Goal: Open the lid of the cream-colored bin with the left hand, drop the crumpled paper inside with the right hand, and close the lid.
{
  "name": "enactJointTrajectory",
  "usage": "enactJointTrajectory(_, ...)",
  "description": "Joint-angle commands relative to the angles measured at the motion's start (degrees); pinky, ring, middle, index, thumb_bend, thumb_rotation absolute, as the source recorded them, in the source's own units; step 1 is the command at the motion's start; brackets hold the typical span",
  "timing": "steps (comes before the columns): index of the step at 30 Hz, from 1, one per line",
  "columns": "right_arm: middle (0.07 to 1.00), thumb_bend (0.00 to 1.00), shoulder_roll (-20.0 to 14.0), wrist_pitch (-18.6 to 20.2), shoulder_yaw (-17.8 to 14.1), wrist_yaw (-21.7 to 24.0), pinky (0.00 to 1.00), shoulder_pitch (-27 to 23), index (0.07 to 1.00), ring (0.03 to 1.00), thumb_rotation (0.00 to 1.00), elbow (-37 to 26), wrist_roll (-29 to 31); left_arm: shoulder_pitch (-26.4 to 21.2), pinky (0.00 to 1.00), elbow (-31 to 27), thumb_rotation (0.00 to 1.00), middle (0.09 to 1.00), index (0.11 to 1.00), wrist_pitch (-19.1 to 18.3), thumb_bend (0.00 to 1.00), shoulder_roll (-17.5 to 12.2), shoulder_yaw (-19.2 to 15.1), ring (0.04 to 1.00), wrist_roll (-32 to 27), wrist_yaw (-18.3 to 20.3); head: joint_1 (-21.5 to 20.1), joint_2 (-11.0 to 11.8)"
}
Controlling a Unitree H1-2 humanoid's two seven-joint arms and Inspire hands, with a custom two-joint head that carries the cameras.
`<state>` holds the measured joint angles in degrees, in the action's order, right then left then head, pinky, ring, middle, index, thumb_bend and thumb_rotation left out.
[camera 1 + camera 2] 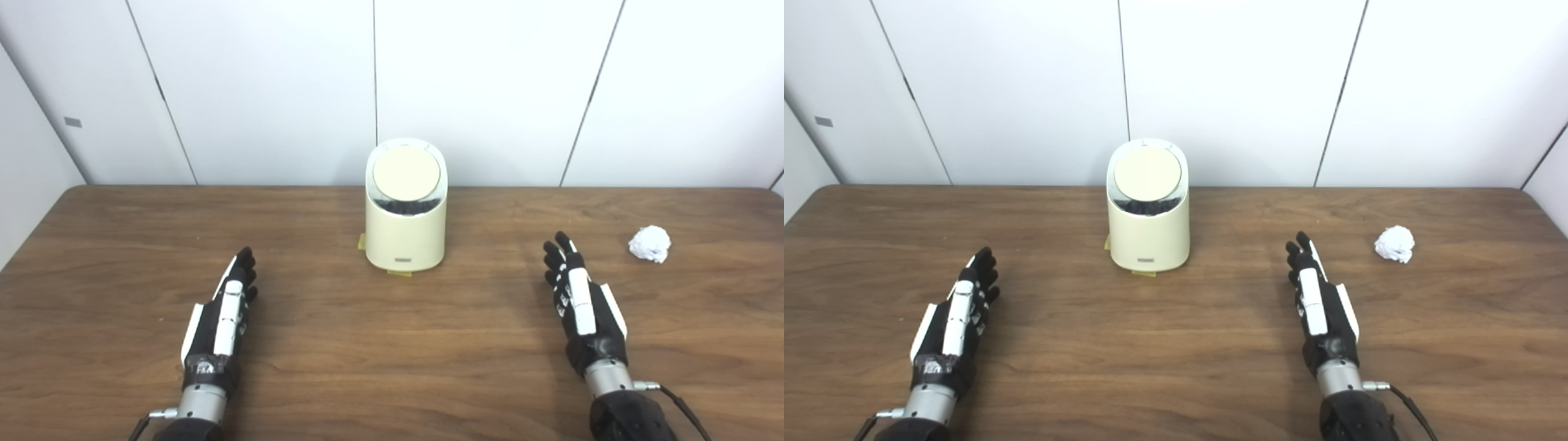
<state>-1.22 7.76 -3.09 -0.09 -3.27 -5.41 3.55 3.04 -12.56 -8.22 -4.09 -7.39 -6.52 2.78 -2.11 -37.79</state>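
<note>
A cream-colored bin stands upright at the middle back of the wooden table. Its round lid sits tilted toward me, with a dark, shiny band below its front edge. A crumpled white paper ball lies on the table at the right. My left hand rests edge-on over the table at the front left, fingers straight, open and empty. My right hand rests the same way at the front right, open and empty, a little left of and nearer than the paper.
Small yellow tape marks stick to the table at the bin's base. White wall panels stand right behind the table's far edge. The table's left edge shows at the far left.
</note>
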Motion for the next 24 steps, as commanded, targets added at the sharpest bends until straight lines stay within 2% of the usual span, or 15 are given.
enactJointTrajectory(1, 0.953, 0.65, -0.5, -1.77, -0.02, 0.42, 0.98, -1.62, 0.982, 0.972, 0.97, -1.54, 0.15, -1.15, 1.0, -2.02, 0.91, 0.983, 1.0, 0.82, 0.52, -0.12, 0.17, 1.0, -0.08, -0.32, -0.01, 0.03)
enactJointTrajectory(16, 0.951, 0.64, -0.57, -2.29, 0.11, 0.4, 0.99, -1.74, 0.983, 0.971, 0.97, -0.77, 0.3, -1.11, 1.0, -1.38, 0.89, 0.996, 1.0, 1.34, 0.49, -0.44, 0.34, 1.0, -0.65, 0.13, 0.27, 0.65)
enactJointTrajectory(17, 0.95, 0.64, -0.57, -2.48, 0.1, 0.35, 0.99, -1.81, 0.982, 0.969, 0.97, -0.47, 0.25, -1.24, 1.0, -1.22, 0.87, 0.994, 1.0, 1.12, 0.48, -0.6, 0.44, 1.0, -0.29, 0.09, 0.35, 0.82)
enactJointTrajectory(20, 0.952, 0.65, -0.69, -3.03, -0.04, 0.48, 0.99, -2.08, 0.983, 0.97, 0.98, 0.74, 0.48, -1.91, 1.0, -1.14, 0.62, 0.972, 1.0, 0.14, 0.51, -1.17, 1.17, 0.998, 3.31, -1.06, 0.69, 1.7)
enactJointTrajectory(21, 0.951, 0.66, -0.72, -3.3, -0.14, 0.54, 0.99, -2.24, 0.983, 0.969, 0.98, 1.37, 0.65, -2.36, 1.0, -1.16, 0.5, 0.96, 1.0, -0.17, 0.56, -1.2, 1.22, 0.991, 3.95, -1.42, 1.04, 2.32)
enactJointTrajectory(23, 0.954, 0.66, -0.76, -3.7, -0.25, 0.58, 0.99, -2.45, 0.985, 0.972, 0.97, 2.22, 0.92, -3.17, 1.0, -1.54, 0.42, 0.955, 1.0, -1.1, 0.61, -1.22, 1.2, 0.986, 4.5, -1.83, 1.21, 2.59)
enactJointTrajectory(24, 0.956, 0.66, -0.76, -4.04, -0.32, 0.56, 0.99, -2.67, 0.986, 0.973, 0.97, 2.91, 1.02, -3.93, 1.0, -1.74, 0.41, 0.955, 1.0, -1.72, 0.62, -1.37, 1.27, 0.985, 5.32, -2.22, 1.23, 3.24)
